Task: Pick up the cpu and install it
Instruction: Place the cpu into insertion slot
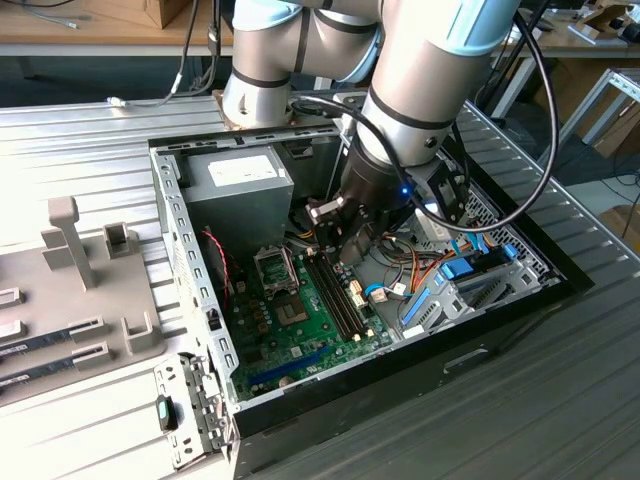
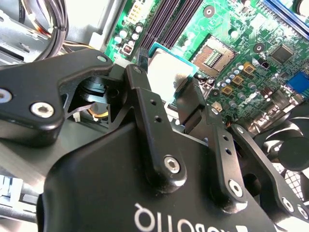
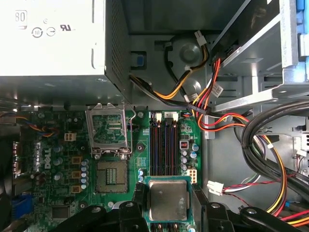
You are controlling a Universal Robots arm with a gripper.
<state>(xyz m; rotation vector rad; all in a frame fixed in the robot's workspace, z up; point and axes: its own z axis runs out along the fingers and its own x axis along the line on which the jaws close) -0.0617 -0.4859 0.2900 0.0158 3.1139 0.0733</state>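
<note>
The cpu point(image 3: 167, 199), a small square chip with a plain silver-grey top, is pinched by its opposite edges in the pincer point(image 3: 168, 212) and held above the green motherboard point(image 3: 72, 145). In the first wrist view it hangs over the near end of the long dark memory slots point(image 3: 166, 140), beside the socket and not over it. In the second wrist view the cpu point(image 2: 166, 72) sits between the two black fingers point(image 2: 145, 101), which press against its sides.

The socket point(image 3: 112, 176) lies open next to the memory slots, its contact field bare and its dark metal frame point(image 3: 108, 130) swung up toward the grey power-supply box point(image 3: 53, 38). A bundle of red, yellow and black cables point(image 3: 207, 106) runs from the box past the far end of the slots.

In the exterior view the arm reaches down into the open computer case point(image 1: 175, 230), with the pincer point(image 1: 345, 235) low over the board near the memory slots point(image 1: 335, 290). The case lies on a ribbed metal tabletop point(image 1: 90, 150). A grey parts holder point(image 1: 80, 290) rests at the exterior view's left.
</note>
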